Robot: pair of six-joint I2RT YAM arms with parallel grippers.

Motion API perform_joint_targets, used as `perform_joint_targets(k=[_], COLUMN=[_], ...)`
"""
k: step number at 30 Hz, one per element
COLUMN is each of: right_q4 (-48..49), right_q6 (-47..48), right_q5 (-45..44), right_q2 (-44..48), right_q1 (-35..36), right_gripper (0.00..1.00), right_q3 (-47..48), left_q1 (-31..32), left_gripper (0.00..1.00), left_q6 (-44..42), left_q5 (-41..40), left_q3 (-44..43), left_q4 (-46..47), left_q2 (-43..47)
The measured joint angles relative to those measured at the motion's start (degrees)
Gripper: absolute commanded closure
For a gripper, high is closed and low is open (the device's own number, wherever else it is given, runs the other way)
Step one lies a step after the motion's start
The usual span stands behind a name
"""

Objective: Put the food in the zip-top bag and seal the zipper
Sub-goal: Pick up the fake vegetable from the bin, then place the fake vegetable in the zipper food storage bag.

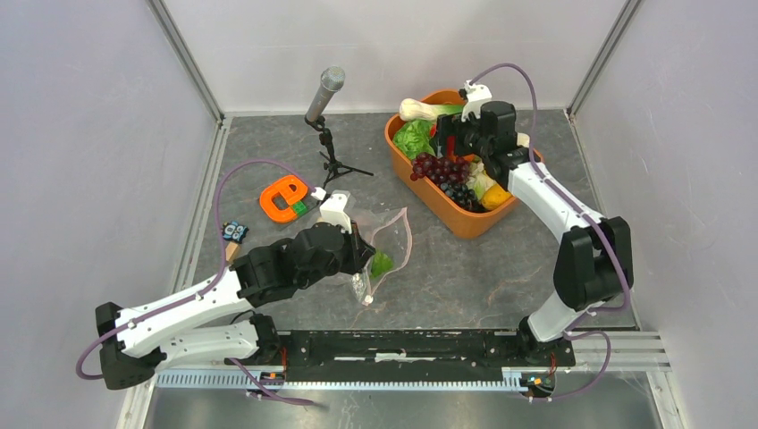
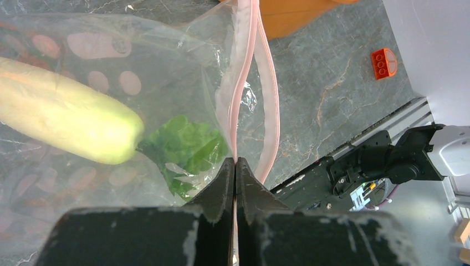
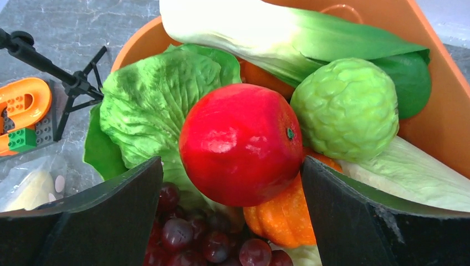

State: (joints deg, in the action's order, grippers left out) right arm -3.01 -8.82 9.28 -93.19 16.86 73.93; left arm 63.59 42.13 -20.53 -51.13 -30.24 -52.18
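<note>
Right pincer [image 3: 231,166] stands spread wide, one finger either side of the red fruit [image 3: 238,144] and not yet touching it, inside the orange tub [image 3: 438,111] at the far right of the surface [image 1: 465,286]. That fruit sits on top of the heap of food, propped on a lettuce leaf [image 3: 149,105], a bumpy green fruit [image 3: 346,108] and an orange gourd-like piece [image 3: 277,216], with the grape bunch [image 3: 183,233] lower down. It looks like a hard, glossy, light toy, so I judge it slippery and apt to squirt out of a pinch set too high or too low. Its widest girth, at mid-height, is the place to close on (the spread looks only just wide enough for it). Left pincer [image 2: 235,166] is pressed together on one lip of the zip-top bag [image 2: 166,66], right at the pinkish zipper [image 2: 249,66], while the other lip bows away so the mouth gapes. The bag lies near the middle of the surface, close to the tub. It already holds a green leafy piece [image 2: 188,147] and, it seems, a pale long vegetable [image 2: 61,119]. Its film is thin, crinkly and limp, so the mouth will likely sag shut unless that lip is held up. The right arm [image 1: 559,201] reaches far forward, elbow raised, wrist tipped slightly down into the tub. The left arm [image 1: 197,299] is held up, stretched across toward the centre.
</note>
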Motion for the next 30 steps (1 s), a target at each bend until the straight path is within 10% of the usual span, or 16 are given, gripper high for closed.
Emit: perform_joint_targets(k=[12, 30], right_q4=[2.95, 16.87], right_q6=[-0.09, -6.47], right_q5=[-2.45, 7.48], right_q2=[2.71, 27.19], right_q1=[0.02, -1.60], right_gripper=[0.41, 0.47], right_q3=[-4.94, -23.89], left_q1=[0.00, 0.00], left_gripper=[0.98, 0.98], left_q6=[0.00, 0.00], left_q5=[0.09, 0.13], left_q3=[0.00, 0.00], left_q4=[0.00, 0.09], left_q2=[0.00, 0.02])
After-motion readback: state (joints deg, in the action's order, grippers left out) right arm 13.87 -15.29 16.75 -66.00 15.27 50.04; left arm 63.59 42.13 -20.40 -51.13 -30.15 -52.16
